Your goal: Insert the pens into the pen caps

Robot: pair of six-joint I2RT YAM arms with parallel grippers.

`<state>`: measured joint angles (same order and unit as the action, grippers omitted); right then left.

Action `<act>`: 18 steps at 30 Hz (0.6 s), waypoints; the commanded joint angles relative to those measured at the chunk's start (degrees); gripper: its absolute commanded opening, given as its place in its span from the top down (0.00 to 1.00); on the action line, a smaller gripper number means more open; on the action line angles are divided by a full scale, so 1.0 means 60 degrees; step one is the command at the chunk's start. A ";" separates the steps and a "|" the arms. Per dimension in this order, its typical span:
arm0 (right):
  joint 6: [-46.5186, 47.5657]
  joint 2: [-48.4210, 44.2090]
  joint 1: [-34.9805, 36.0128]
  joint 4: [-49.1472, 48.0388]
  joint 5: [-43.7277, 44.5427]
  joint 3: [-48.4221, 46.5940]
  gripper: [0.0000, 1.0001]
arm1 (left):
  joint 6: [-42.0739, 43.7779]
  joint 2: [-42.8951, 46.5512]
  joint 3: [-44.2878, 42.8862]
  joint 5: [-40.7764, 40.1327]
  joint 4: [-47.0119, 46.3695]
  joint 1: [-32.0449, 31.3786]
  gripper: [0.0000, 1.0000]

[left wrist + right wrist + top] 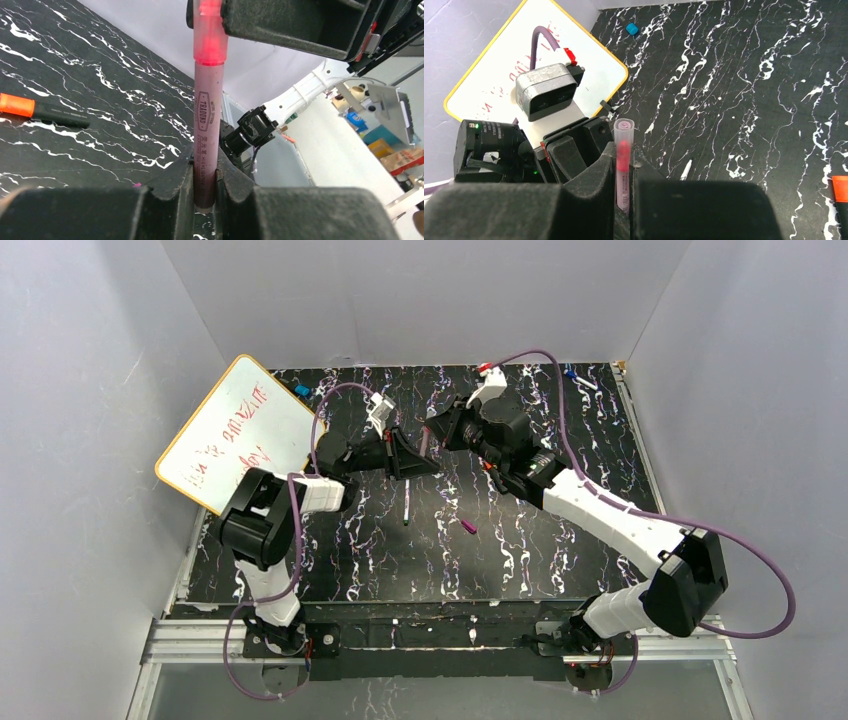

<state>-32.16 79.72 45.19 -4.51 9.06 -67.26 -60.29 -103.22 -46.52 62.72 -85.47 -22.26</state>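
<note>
The thin pink plastic pen point(206, 115) runs off the top edge, foot buried in the left gripper point(205, 172); left of it, a black orange-ended marker point(42, 111) is cropped.

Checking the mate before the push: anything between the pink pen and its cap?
Nothing visible. The pink pen, clamped in the left gripper jaws, runs straight into the translucent pink cap at the right gripper. The cap already covers the pen's end.

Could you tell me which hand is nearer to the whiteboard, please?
Left. The left grips the pink pen, the right its cap; the left hand sits on the side of the whiteboard, the right hand beyond it.
</note>
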 commanded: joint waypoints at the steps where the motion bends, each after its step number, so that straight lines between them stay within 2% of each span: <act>1: 0.0129 -0.0056 0.0912 0.1954 -0.1797 0.0459 0.99 | 0.0839 -0.0107 -0.1272 -0.1459 0.0502 0.0412 1.00; 6: 0.0280 0.0103 0.1018 0.1986 -0.1947 0.0327 0.99 | 0.1522 -0.0213 -0.1560 -0.1370 0.0634 0.0400 1.00; 12: 0.0523 0.0087 0.1067 0.2159 -0.1865 0.0238 0.99 | 0.5390 0.1188 -0.0254 -0.2472 0.1754 0.0361 1.00; 14: 0.0526 0.0162 0.1065 0.2140 -0.1951 0.0218 0.99 | 0.6094 0.1535 -0.0237 -0.2618 0.2419 0.0356 1.00; 16: 0.0561 0.0228 0.1070 0.2170 -0.2007 0.0116 0.91 | 0.6582 0.1672 -0.0312 -0.2746 0.2968 0.0301 1.00; 18: 0.0653 0.0241 0.1067 0.2202 -0.2012 0.0050 0.69 | 0.6621 0.1598 -0.0411 -0.2741 0.3154 0.0284 1.00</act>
<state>-28.12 79.55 47.24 -1.56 6.81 -67.57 -23.75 -97.12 -45.76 55.37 -66.13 -21.50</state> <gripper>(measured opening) 0.161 0.121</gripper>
